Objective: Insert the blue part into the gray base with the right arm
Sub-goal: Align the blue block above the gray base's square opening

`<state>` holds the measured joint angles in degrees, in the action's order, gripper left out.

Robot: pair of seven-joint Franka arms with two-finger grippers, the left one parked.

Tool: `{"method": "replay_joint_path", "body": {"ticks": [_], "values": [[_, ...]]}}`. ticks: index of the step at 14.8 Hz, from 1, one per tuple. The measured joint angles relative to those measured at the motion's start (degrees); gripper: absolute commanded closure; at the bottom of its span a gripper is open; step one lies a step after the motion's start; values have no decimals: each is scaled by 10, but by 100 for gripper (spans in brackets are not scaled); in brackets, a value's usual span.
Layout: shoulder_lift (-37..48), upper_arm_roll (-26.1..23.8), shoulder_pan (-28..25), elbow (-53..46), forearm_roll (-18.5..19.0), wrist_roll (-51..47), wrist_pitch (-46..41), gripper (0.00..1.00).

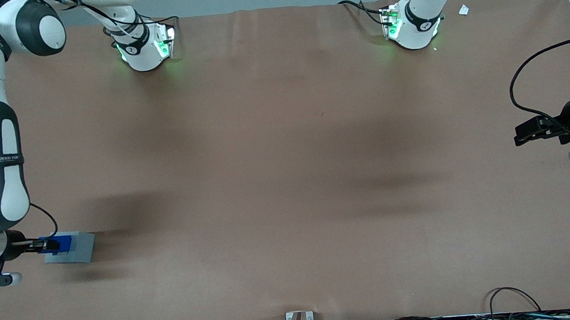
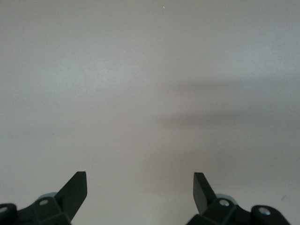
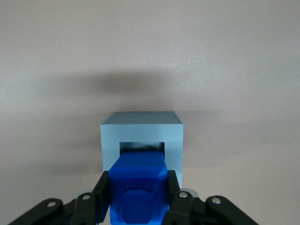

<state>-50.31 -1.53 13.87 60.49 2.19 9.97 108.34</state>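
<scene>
With the gripper [image 3: 138,199] clamped on the blue part [image 3: 138,187] at the gray base [image 3: 140,127] recess, insertion's underway; next: push straight, then release.

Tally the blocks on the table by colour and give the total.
Blue: 1, the blue part, held in the right arm's claw over the gray base.
Gray: 1, the gray base.
Total: 2

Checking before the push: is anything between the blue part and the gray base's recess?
Nothing visible. The hand is shut on the blue part, which sits right at the recess of the gray base.
</scene>
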Motion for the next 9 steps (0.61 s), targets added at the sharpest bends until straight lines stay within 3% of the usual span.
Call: {"method": "replay_joint_path", "body": {"ticks": [9], "values": [[-14, -2, 0, -10, -1, 0, 25, 100]]}}
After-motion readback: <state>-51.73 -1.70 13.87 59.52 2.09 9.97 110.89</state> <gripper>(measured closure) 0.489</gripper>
